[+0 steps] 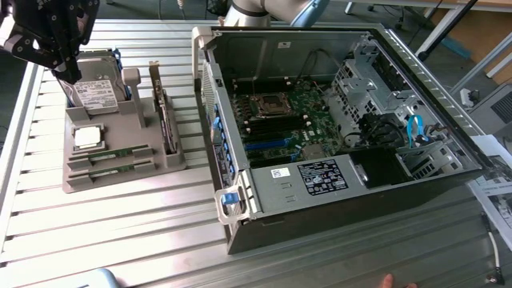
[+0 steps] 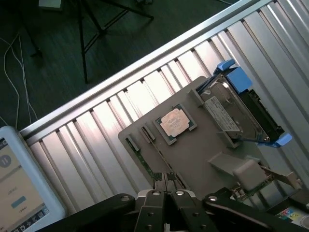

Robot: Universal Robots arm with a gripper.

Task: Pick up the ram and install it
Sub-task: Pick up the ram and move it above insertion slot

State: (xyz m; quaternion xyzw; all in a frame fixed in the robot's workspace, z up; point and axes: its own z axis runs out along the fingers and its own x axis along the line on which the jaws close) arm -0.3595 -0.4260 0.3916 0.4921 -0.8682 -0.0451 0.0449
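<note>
Two thin green ram strips (image 1: 110, 156) lie in the slots at the front of a grey holder tray (image 1: 152, 157). In the wrist view, one ram strip (image 2: 145, 164) shows along the tray's edge, just ahead of my fingertips. My black gripper (image 1: 69, 73) hangs high at the exterior view's left, above the hard drive (image 1: 99, 91) and well above the ram. Its fingers (image 2: 166, 180) are shut together with nothing between them. The open computer case (image 1: 240, 198) stands to the right, with its dark memory slots (image 1: 276, 127) on the motherboard.
The tray (image 2: 193, 154) also holds a square silver processor (image 1: 88, 137) (image 2: 175, 123), the hard drive (image 2: 231, 113) with blue clips, and an upright expansion card (image 1: 164, 114). A tablet (image 2: 19, 183) lies by the table edge. A person's fingertips (image 1: 389, 279) show at the front edge.
</note>
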